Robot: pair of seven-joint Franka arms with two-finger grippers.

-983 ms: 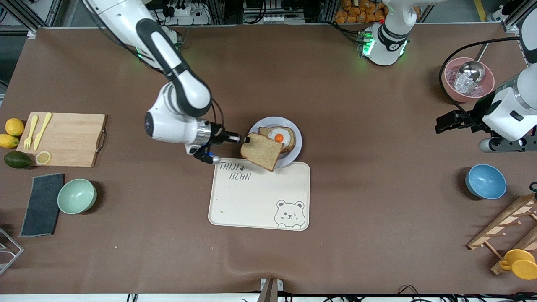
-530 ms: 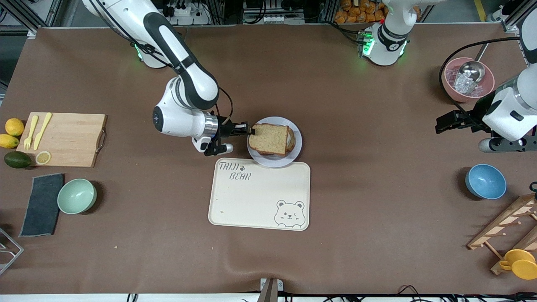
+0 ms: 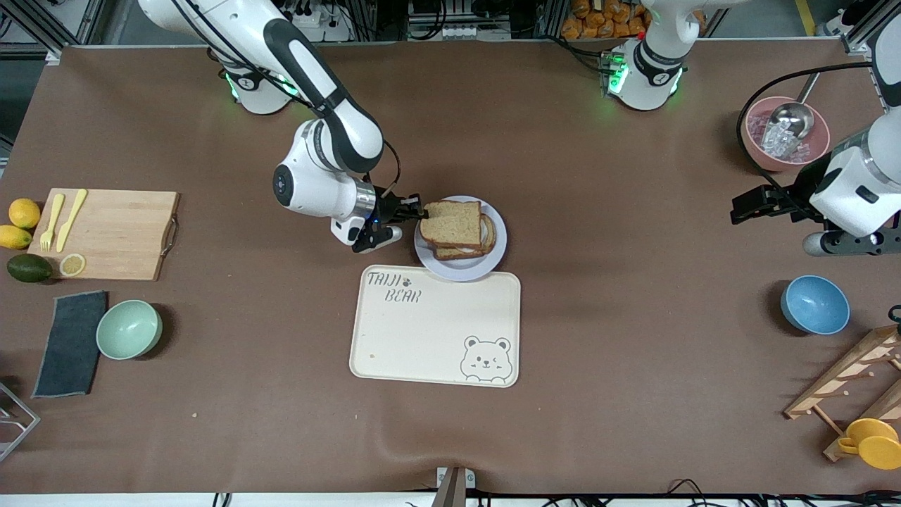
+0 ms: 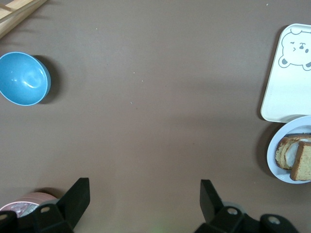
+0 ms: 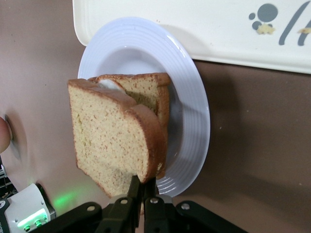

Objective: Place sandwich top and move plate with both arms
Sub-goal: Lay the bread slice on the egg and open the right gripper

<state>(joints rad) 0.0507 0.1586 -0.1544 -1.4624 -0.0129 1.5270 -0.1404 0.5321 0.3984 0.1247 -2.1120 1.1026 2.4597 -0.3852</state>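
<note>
Over the plate's nine o'clock rim in the front view, my right gripper (image 3: 417, 211) is pinched tight on one edge of the sandwich top (image 3: 450, 221). My right wrist view shows the slice (image 5: 114, 141) hanging a little above the lower slice (image 5: 146, 90), not yet lying flat on it. The lower slice sits on the plate (image 3: 461, 270), which touches the twelve o'clock edge of the tray (image 3: 436, 327). To finish this well, I judge I should ease down until the two crusts line up, then let go without dragging the bread sideways. My left gripper (image 4: 145, 196) waits with its fingers spread wide over bare table, with the blue bowl (image 3: 814, 304) at about five o'clock from it in the front view.
</note>
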